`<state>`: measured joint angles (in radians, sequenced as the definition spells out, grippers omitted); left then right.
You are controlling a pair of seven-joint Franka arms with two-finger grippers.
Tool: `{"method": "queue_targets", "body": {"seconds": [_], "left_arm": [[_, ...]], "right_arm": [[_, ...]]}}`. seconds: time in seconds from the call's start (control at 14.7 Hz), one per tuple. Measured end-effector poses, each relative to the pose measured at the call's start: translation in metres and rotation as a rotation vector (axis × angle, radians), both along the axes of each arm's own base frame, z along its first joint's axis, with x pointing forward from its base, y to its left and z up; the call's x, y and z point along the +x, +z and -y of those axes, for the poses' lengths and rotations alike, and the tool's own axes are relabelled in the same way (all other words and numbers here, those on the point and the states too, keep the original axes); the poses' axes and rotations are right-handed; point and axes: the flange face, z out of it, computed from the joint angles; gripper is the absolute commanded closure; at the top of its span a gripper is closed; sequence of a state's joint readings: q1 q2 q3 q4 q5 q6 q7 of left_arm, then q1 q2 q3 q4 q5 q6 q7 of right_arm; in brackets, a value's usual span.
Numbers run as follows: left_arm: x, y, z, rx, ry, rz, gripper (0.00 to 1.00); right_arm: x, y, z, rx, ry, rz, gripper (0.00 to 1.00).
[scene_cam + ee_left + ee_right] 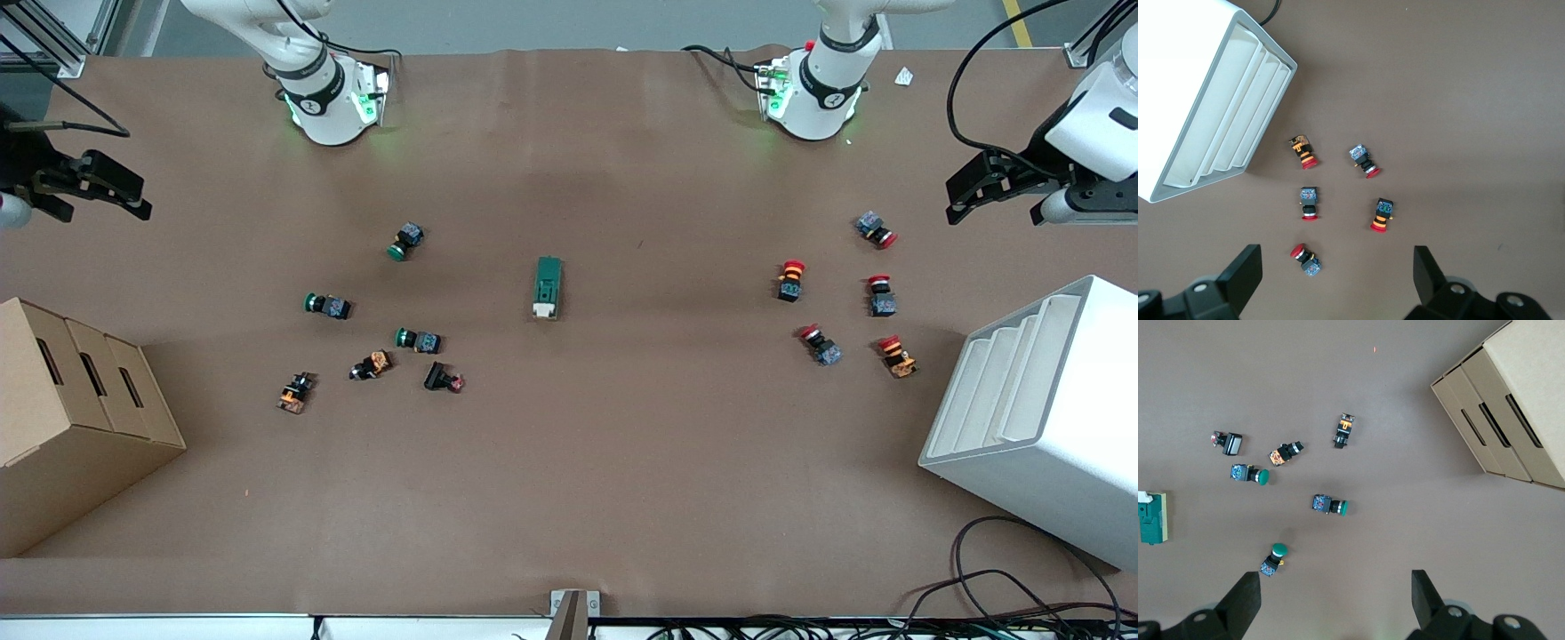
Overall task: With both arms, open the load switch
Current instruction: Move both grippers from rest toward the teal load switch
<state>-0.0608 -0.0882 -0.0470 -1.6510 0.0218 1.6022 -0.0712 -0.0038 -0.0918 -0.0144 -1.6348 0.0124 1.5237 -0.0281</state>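
Front view: load switch (548,287) lies untouched mid-table between the button clusters, left gripper (996,188) and right gripper (93,187) both spread wide at the table ends; risk: uneven two-arm closing could skid the loose block.

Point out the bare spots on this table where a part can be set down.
Widest bare stretch: nearer the camera than the load switch, between cardboard box and white rack. Narrower strips flank the switch. Crowded: green buttons toward the right arm's end, red buttons toward the left's.
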Motion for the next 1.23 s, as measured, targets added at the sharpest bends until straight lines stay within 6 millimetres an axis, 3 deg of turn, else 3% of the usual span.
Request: {"method": "queue_targets", "body": {"seconds": [0.41, 0.61, 0.75, 1.02, 1.23], "left_arm": [[0.004, 0.009, 0.008, -0.002, -0.014, 0.021, 0.00], [0.013, -0.007, 0.039, 0.000, -0.064, -0.008, 0.00], [0.019, -0.031, 0.078, 0.001, -0.089, -0.045, 0.00], [0.016, -0.083, 0.187, -0.030, -0.030, -0.052, 0.00], [-0.010, -0.128, 0.270, -0.042, 0.067, -0.030, 0.00]], "right_arm": [[0.000, 0.001, 0.000, 0.000, 0.001, 0.002, 0.00], [0.008, -0.009, -0.001, -0.001, 0.002, -0.004, 0.00], [0.031, -0.039, 0.000, -0.003, 0.004, -0.013, 0.00], [0.090, -0.138, 0.004, -0.056, 0.012, -0.103, 0.00], [0.099, -0.163, -0.023, -0.047, -0.121, -0.132, 0.00]]}}
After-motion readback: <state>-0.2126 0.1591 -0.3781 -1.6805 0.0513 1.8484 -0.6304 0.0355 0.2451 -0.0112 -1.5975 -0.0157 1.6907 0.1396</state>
